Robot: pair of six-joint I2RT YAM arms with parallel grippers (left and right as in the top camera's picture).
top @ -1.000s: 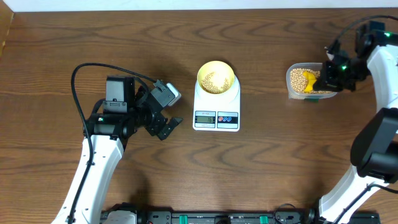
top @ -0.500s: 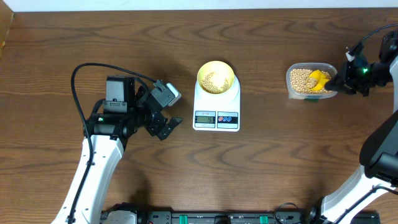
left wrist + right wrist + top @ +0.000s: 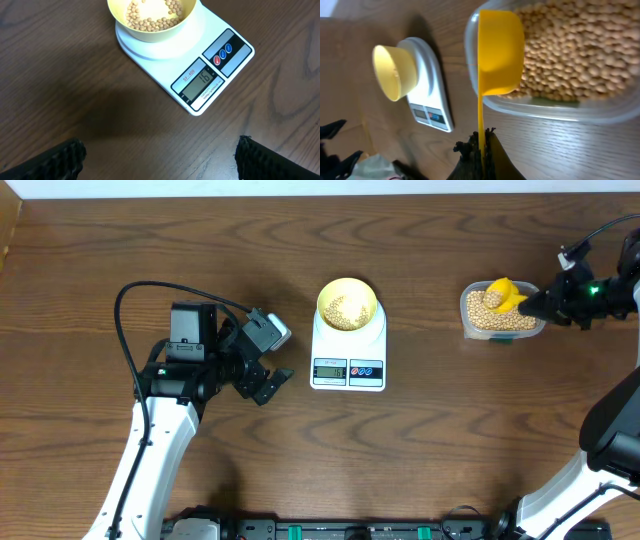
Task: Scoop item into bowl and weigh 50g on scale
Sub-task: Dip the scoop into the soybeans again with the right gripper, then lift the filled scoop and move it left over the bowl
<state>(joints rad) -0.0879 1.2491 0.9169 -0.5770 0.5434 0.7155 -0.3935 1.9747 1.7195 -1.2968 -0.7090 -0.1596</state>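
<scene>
The pale yellow-green bowl (image 3: 347, 305) stands on the white scale (image 3: 348, 358) at the table's middle, with some tan beans (image 3: 150, 20) in it. The scale's display (image 3: 201, 83) reads 16. A clear tub (image 3: 499, 326) of beans (image 3: 575, 55) sits at the right. My right gripper (image 3: 548, 302) is shut on the handle of a yellow scoop (image 3: 503, 292), whose cup (image 3: 499, 50) hangs over the tub. My left gripper (image 3: 272, 380) is open and empty, left of the scale, above bare table (image 3: 160, 165).
The tub lies just under the scoop. The left arm's body and cable (image 3: 185, 350) occupy the left of the table. Bare wood lies between scale and tub.
My right gripper has lifted the scoop from the tub's middle up to its upper part. The left arm has not moved.
</scene>
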